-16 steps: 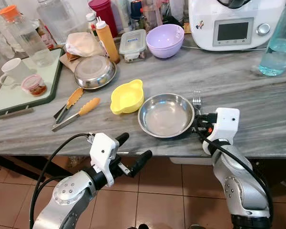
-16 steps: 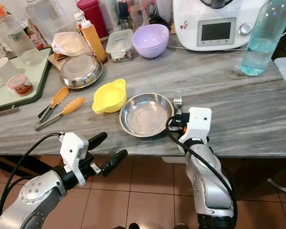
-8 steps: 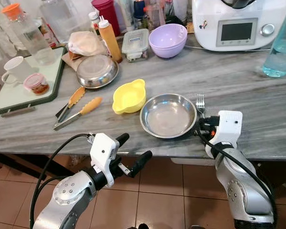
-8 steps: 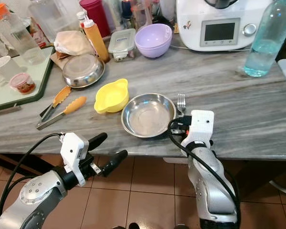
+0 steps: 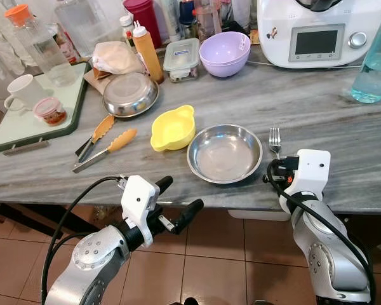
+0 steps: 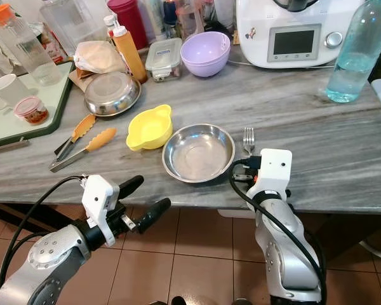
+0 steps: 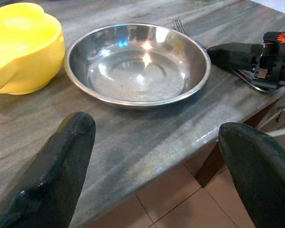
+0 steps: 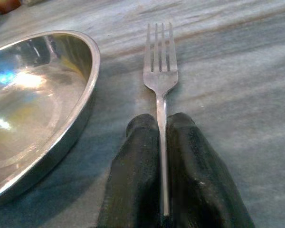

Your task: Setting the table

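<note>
Fork [image 8: 160,76] pinched by its handle, right of the steel plate [image 5: 224,152]
Right gripper [image 8: 162,142] clamps it low over the counter [image 5: 330,121], seemingly flat; left gripper [image 7: 152,156] hovers spread before the edge

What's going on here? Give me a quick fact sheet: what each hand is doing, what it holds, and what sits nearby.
Surface: marble counter
Right hand: shut on the fork handle, fork lying on the counter
Fork position: just right of the steel plate, tines pointing away from the robot
Left hand: open, held off the counter's front edge, holding nothing
Left of plate: yellow bowl, then tongs
Further back: second steel plate, purple bowl, squeeze bottle
</note>
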Robot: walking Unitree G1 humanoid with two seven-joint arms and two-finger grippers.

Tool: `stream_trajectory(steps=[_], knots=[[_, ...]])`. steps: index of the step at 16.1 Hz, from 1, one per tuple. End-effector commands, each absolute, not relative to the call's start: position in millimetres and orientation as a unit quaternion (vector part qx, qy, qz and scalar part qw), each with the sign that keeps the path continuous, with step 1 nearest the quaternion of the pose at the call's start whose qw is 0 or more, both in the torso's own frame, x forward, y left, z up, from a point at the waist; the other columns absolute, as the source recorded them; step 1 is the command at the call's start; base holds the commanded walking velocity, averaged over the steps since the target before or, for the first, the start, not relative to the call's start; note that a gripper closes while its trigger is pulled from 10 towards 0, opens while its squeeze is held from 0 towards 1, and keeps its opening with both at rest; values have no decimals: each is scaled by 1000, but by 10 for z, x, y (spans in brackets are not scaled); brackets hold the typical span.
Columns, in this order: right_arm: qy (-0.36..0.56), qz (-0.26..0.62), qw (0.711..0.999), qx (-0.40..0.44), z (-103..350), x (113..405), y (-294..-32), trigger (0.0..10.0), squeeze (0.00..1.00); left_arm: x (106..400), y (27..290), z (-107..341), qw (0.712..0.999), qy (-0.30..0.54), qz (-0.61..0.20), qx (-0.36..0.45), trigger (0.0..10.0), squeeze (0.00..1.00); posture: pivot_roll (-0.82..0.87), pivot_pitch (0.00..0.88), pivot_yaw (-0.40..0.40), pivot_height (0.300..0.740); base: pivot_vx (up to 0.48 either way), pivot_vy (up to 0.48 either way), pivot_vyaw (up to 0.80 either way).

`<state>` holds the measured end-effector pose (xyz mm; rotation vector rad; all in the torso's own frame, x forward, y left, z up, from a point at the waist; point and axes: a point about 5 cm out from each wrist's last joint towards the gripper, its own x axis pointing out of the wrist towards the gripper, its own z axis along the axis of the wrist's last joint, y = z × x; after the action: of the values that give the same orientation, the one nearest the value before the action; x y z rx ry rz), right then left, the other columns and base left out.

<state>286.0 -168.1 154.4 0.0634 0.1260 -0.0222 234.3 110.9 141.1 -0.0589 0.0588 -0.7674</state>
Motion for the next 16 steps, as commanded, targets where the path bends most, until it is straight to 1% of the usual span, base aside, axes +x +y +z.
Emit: stream_trajectory(steps=[1,12,16], knots=[[98,-24,994,32,1402,2829,-1717,10000,992,2337,1154,1367,928,42,-368,-28,10000,0,-245,194,217,740,0,0,0],[69,-28,997,22,1484,2925,-1760,10000,1000,2323,1164,1367,929,43,-366,-24,10000,0,-232,192,219,740,0,0,0],[18,1,999,32,1639,2915,-1665,10000,1000,2327,1170,1368,930,44,-365,-22,10000,0,-231,190,221,740,0,0,0]])
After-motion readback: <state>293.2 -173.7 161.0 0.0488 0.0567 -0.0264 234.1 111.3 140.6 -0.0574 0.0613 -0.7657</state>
